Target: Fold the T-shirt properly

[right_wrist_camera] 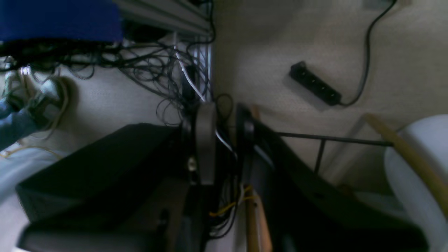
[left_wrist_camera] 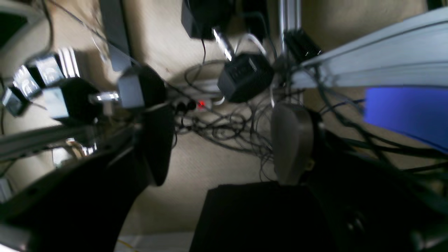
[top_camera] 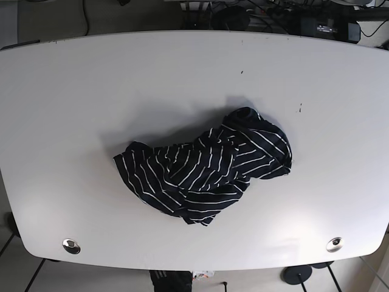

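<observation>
- Near the middle of the white table (top_camera: 73,91), the striped black T-shirt (top_camera: 203,167) lies crumpled in a heap, nothing folded yet.
- Left gripper (left_wrist_camera: 224,147): jaws wide apart, empty, off the table over floor cables.
- Right gripper (right_wrist_camera: 224,143): jaws nearly closed, holding nothing.
- Risk: pinching several bunched layers would drag the heap instead of spreading it.
- No containers in view.

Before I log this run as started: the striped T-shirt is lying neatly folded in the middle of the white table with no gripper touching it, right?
Not quite. The T-shirt is crumpled in a heap, not neatly folded, as the base view shows. The rest holds: it is striped, it lies near the middle of the white table, and no gripper touches it.
</observation>
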Robot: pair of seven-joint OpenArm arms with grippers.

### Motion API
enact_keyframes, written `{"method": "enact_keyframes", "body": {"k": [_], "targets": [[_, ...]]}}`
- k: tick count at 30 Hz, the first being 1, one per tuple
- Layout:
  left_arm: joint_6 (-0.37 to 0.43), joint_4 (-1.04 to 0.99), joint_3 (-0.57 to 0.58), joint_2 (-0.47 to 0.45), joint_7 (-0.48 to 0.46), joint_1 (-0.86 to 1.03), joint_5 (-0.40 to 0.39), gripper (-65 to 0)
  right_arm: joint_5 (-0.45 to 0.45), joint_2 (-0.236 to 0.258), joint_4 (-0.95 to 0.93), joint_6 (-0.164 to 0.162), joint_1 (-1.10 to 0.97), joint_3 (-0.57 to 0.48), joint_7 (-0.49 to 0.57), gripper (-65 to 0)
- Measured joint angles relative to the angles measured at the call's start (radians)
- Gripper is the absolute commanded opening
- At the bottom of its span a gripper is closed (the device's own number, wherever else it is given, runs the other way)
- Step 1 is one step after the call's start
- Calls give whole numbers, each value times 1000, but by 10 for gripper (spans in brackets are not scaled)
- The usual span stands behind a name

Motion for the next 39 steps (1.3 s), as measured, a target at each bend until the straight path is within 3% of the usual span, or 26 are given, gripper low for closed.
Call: {"method": "enact_keyframes", "body": {"k": [7, 10, 12, 17, 21, 25, 26, 28, 31, 36, 39], "targets": [[6, 352, -51, -10, 2, 218, -19, -251, -1, -9, 307, 8, -213, 42, -3, -556], [3, 529, -48, -14, 2, 309, -158, -250, 9, -5, 437, -10, -278, 80, -5, -556], [3, 626, -49, -54, 7, 349, -227, -250, 94, -7, 525, 5, -304, 104, -6, -556], [1, 749, -96, -68, 3, 343, -297, -250, 188, -2, 650, 7, -305, 169, -7, -556], [10, 766, -155, -36, 7, 331, -300, -249, 192, -2, 737, 8, -222, 178, -7, -556], [6, 769, -222, 34, 6, 194, -300, -247, 188, -3, 785, 7, -72, 175, -19, -549], [7, 769, -231, 42, 8, 182, -300, -246, 188, -3, 786, 18, -32, 172, -30, -549], [7, 769, -234, 46, 8, 158, -300, -226, 187, -5, 797, 71, 58, 169, -100, -547], [6, 768, -236, 47, 8, 113, -299, -132, 187, -10, 829, 141, 223, 156, -258, -530], [6, 768, -238, 47, 9, 83, -296, -124, 181, -11, 835, 225, 471, 157, -462, -276], [6, 768, -237, 42, 10, 65, -296, -124, 180, -8, 832, 246, 595, 100, -578, -190]]}}
